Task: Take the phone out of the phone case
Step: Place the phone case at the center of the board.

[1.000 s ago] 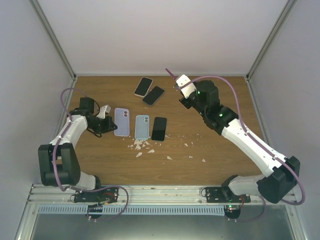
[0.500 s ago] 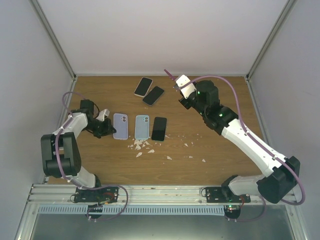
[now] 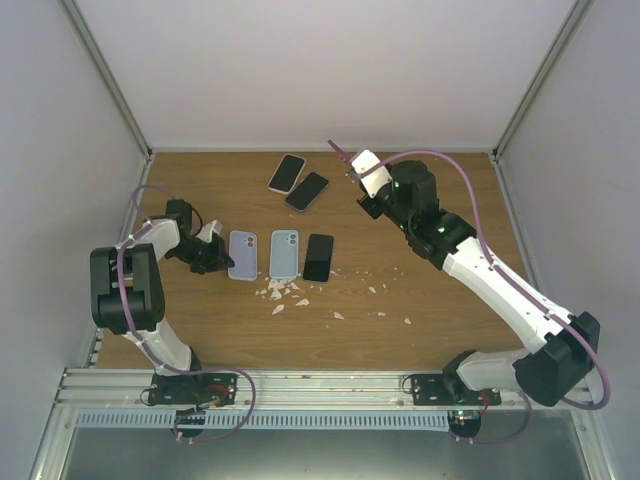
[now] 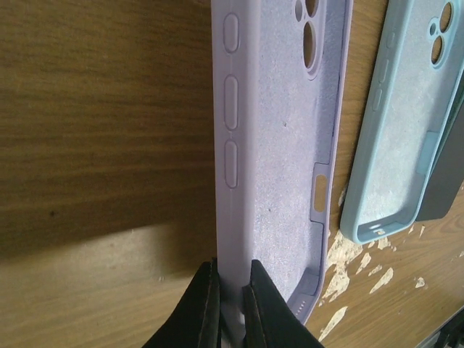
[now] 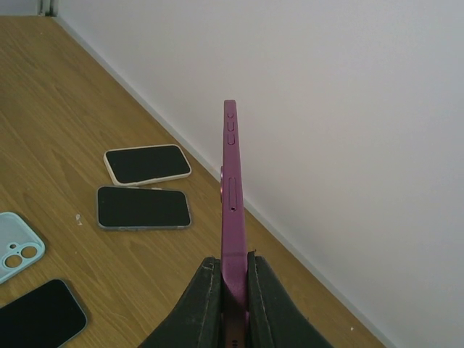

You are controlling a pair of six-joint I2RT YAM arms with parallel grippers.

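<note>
Table [image 3: 420,200]: wood-grain board, brown, smooth, low sheen.
Lilac case [image 4: 283,145]: soft-looking plastic or silicone, matt outside, finely napped lining inside.
Pale blue case [image 4: 406,130]: same matt finish, same napped lining.
Magenta case [image 5: 232,196]: smooth, matt edge.
Pale-rimmed phone [image 5: 145,164], grey-rimmed phone [image 5: 143,207]: glossy black glass faces.
Left claw [image 4: 230,284], right claw [image 5: 230,279]: black plastic, smooth, semi-gloss.
Chips [image 4: 341,254]: pale, rough-edged flakes.
Front rail [image 3: 330,385]: bare metal, dull.
</note>
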